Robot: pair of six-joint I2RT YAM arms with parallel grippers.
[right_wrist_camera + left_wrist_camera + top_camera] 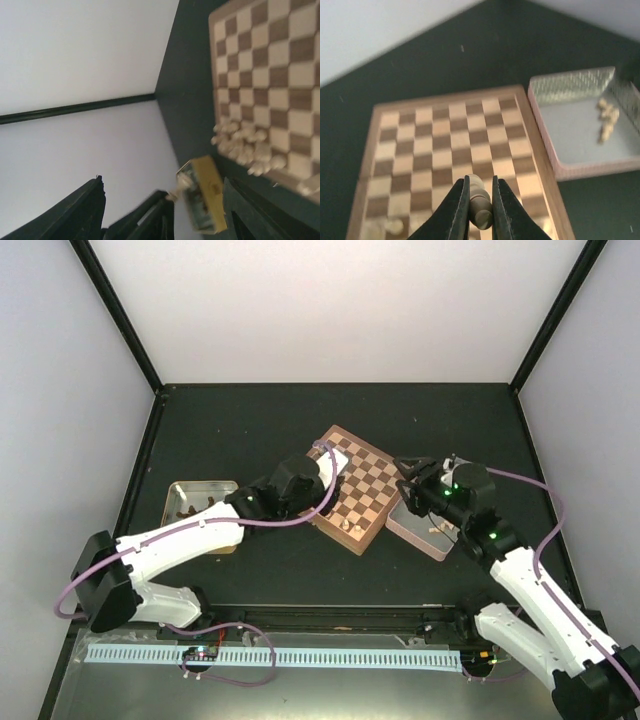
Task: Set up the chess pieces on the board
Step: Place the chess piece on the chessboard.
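The board lies slanted at the table's centre, with a few pale chess pieces near its front corner. My left gripper hangs over the board's left part. In the left wrist view this gripper is shut on a pale chess piece lying lengthwise above the board. My right gripper is above the grey tray. Its fingers stand wide open with nothing between them. A cluster of pale pieces stands at the board's edge.
The grey tray, right of the board, holds a few pale pieces. A yellowish tray left of the board holds dark pieces. Black posts and white walls enclose the dark table.
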